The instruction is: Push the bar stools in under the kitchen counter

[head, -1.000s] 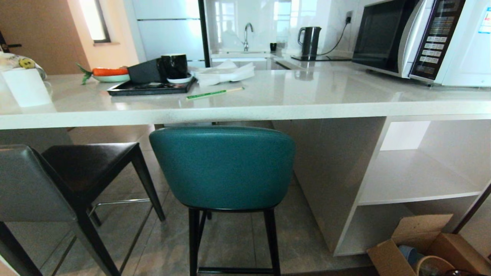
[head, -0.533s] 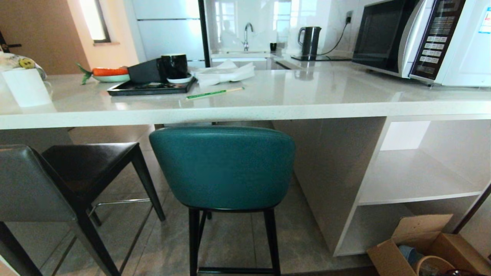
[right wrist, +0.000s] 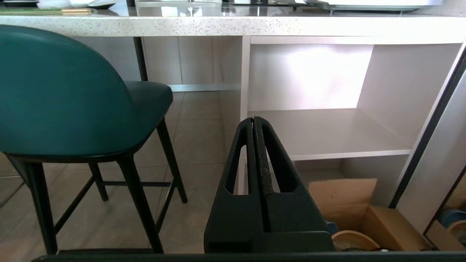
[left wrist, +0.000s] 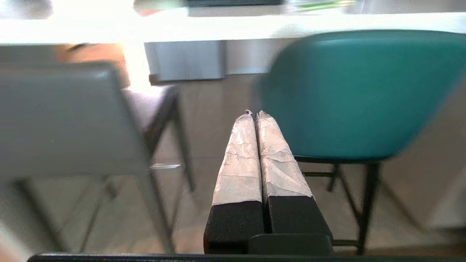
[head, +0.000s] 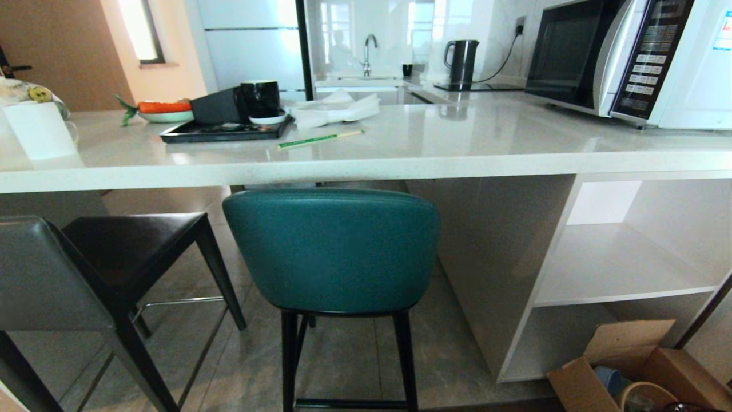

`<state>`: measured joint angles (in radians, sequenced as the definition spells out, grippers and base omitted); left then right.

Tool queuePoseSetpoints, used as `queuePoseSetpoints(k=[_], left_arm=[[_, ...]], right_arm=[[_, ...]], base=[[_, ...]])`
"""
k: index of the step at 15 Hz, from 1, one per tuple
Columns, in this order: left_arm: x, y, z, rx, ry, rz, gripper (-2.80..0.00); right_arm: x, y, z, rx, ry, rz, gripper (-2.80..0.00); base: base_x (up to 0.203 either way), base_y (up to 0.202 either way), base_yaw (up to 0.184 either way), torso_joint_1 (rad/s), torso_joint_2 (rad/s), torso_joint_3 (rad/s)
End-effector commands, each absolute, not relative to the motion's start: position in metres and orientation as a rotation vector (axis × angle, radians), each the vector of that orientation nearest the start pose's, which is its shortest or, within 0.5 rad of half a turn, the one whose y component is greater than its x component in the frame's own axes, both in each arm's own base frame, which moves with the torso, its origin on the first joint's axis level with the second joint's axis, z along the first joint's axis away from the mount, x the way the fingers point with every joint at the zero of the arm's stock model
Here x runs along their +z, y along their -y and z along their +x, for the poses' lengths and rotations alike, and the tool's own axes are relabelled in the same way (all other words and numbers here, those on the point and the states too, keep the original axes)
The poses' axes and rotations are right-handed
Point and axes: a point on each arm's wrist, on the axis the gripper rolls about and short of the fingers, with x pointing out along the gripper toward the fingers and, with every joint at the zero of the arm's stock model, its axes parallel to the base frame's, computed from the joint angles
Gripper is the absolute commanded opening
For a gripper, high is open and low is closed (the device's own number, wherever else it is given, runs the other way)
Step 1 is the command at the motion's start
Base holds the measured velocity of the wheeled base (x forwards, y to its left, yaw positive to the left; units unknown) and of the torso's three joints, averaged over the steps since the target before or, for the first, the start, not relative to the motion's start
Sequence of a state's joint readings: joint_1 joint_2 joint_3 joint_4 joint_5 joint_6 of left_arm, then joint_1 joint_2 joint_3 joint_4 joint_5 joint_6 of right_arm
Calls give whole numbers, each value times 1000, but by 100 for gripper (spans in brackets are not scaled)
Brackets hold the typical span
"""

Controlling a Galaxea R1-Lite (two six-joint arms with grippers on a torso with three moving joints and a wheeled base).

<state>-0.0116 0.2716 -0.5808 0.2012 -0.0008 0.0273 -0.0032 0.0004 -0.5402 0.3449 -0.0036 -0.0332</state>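
Jaws pressed together, empty, on both grippers; cardboard box by the shelf holds bowls.

The teal stool has thin black legs. The grey stool has a dark, near-black seat and legs. The worktop is glossy white, its edge finely speckled. The shelf unit is white. A black tray carries a black cup; beside it lies a green stick. The box is brown. The left end effector has whitish wrapped fingers; the right end effector is black.
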Motion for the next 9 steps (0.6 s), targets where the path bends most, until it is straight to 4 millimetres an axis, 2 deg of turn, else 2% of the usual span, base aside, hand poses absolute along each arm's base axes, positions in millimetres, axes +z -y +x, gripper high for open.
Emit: queuePoseSetpoints(k=[1,4,5,6,7,9], left_arm=[[217,4,-47,20,118,32,-280],[209,5,-59,-251,128,-67,-280],[200,6,-61,-257,118,-59,-280],[186,6,-64,-258,119,-37,-280],[163,6,-66,-250,116,8,-280],[122,4,-49,-179,37,72,-280]], right_arm=[[175,0,-89,-8,197,-34,-280],[178,0,-92,-16,215,-31,-280],[178,0,-92,-20,218,-28,-280],[178,0,-92,-17,218,-28,-280],[177,0,-91,-10,213,-29,-280],[165,-1,-81,36,157,-39,-280]], base=[[0,0,0,0,0,0],[0,0,0,0,0,0],[0,0,0,0,0,0],[0,0,0,0,0,0],[0,0,0,0,0,0],[0,0,0,0,0,0]])
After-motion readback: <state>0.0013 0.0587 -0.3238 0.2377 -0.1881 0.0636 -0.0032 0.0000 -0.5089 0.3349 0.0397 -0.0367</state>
